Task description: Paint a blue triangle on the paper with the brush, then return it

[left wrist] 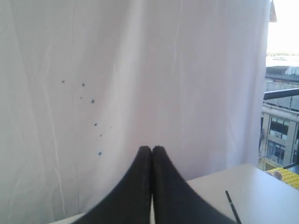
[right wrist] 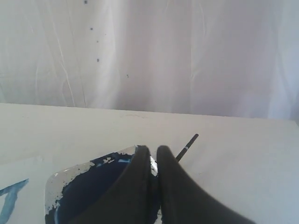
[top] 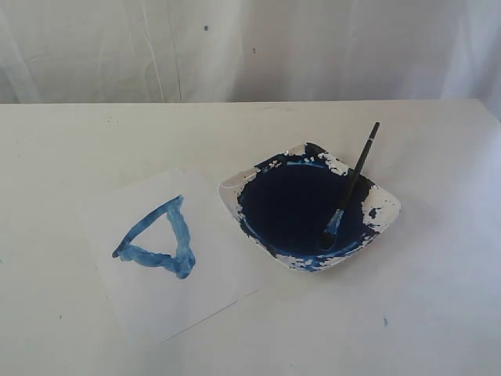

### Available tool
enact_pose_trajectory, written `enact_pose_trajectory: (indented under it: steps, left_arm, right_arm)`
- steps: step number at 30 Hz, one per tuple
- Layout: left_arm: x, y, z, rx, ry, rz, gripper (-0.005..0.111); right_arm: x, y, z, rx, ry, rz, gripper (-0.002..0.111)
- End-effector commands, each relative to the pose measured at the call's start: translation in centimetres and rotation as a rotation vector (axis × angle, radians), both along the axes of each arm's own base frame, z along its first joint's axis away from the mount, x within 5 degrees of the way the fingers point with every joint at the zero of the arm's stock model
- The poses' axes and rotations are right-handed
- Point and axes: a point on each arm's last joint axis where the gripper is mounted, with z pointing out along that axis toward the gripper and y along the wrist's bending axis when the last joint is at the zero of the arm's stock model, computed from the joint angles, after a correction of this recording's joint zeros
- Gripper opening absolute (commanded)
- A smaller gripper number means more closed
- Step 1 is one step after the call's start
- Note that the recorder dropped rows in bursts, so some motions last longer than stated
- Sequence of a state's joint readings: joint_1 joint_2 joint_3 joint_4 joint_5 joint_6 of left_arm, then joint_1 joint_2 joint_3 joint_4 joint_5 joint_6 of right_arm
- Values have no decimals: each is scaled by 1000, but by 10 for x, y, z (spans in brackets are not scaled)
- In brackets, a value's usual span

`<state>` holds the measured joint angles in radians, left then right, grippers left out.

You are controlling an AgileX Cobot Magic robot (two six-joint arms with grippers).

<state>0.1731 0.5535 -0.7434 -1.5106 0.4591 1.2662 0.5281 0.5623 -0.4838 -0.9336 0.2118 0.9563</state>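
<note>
Brush (top: 354,178): lies slanted in dish (top: 387,205), bristles in the paint, handle pointing far-right over the rim. Left gripper (left wrist: 152,148) and right gripper (right wrist: 153,149): jaws closed, empty.

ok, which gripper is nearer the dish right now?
Right. The right gripper points at the dish, which lies just beyond its tips. The left gripper faces the curtain; its camera catches only the brush handle's end, no dish.

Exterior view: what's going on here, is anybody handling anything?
Nothing is being handled right now. A blue triangle is painted on the paper, and the brush lies in the dish of blue paint, bristles down, handle leaning over the rim. Both are shut and empty: the left pincer faces the curtain, the right pincer looks over the dish.
</note>
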Motion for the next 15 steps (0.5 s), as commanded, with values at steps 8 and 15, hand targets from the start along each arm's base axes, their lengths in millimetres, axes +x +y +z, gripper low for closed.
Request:
enact_pose_trajectory:
  steps: [8,15]
  left_arm:
    - [-46,-14,-21,-51,-15,-109,0]
    - [-50,-17,-23,-37,-18,-140,0]
  right_arm:
    - [1,-24,1,130,18,-261,5]
    - [1,-23,1,163,22,-245,5]
